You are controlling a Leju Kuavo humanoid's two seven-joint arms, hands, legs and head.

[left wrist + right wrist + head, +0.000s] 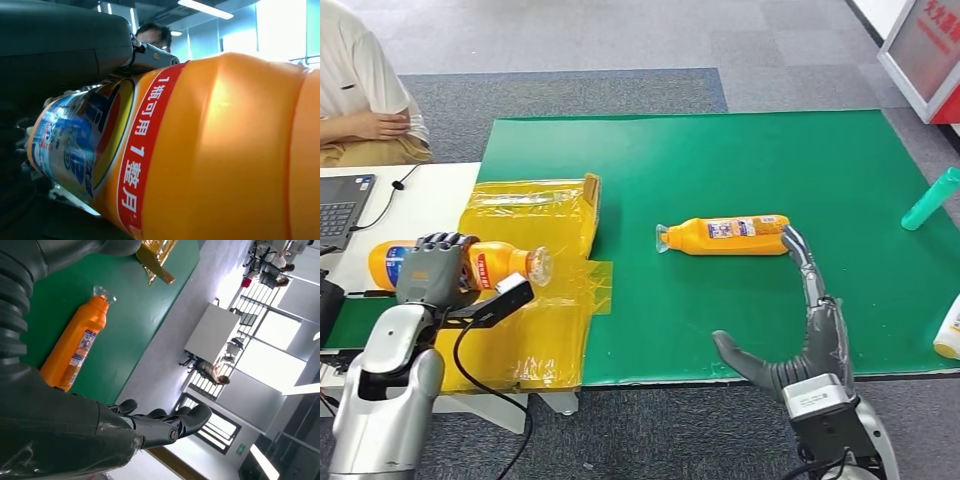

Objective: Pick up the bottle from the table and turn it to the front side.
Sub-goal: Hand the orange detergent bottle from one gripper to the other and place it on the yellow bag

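Note:
An orange bottle point(724, 236) with a clear cap lies on its side on the green mat point(743, 170), cap toward the left; it is also in the right wrist view point(75, 345). My right hand point(803, 320) is open, fingers spread, its fingertips close to the bottle's base end. A second orange bottle point(497, 264) with a blue label sits in my left hand point(433, 268), held over the yellow plastic; its label point(86, 145) with red band shows close up in the left wrist view.
A crumpled yellow plastic sheet point(546, 290) covers the mat's left end. A teal bottle point(930, 200) lies at the right edge, a white one point(949, 335) below it. A laptop point(343, 205) and a seated person point(358, 90) are at the left.

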